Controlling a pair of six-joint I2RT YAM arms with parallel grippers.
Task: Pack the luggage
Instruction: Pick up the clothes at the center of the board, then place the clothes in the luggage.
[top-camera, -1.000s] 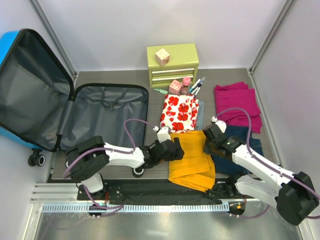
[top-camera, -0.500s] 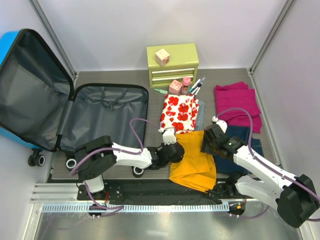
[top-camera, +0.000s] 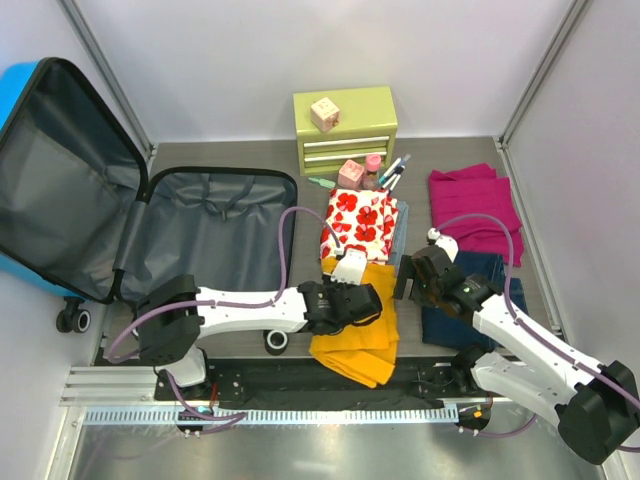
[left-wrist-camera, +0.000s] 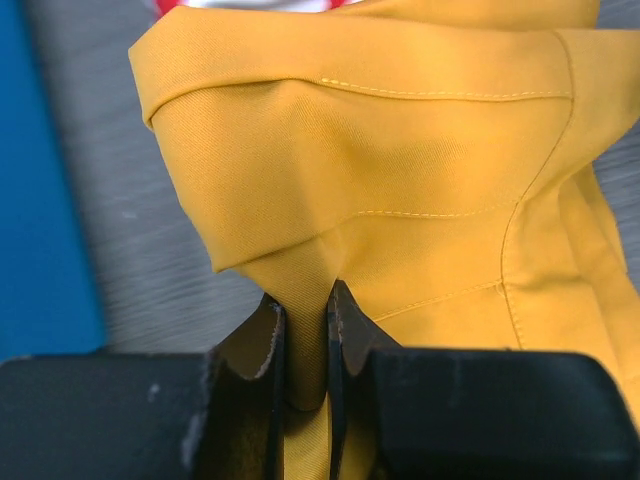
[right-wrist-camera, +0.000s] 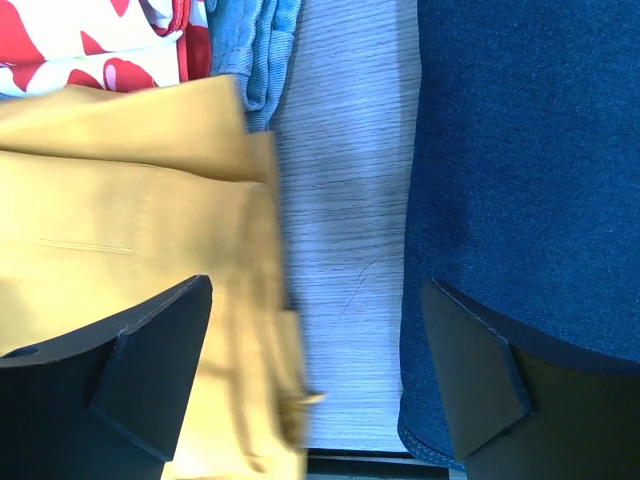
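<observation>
left gripper (left-wrist-camera: 303, 300) pinches a fold of the yellow cloth (left-wrist-camera: 380, 150). right gripper (right-wrist-camera: 318, 300) gapes empty, yellow cloth on one side, navy cloth (right-wrist-camera: 530, 150) on the other.

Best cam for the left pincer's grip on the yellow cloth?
Left wrist: left pincer shut on a yellow cloth fold. Top external hides the contact itself. Right wrist shows only cloth edge.

top external: high, from the near side, looking down on the whole table (top-camera: 465, 155) | left wrist: very near, along left gripper (left-wrist-camera: 305, 297) into yellow cloth (left-wrist-camera: 400, 150) | right wrist: near, straight down past right gripper (right-wrist-camera: 318, 288) | shared: yellow cloth in all three
</observation>
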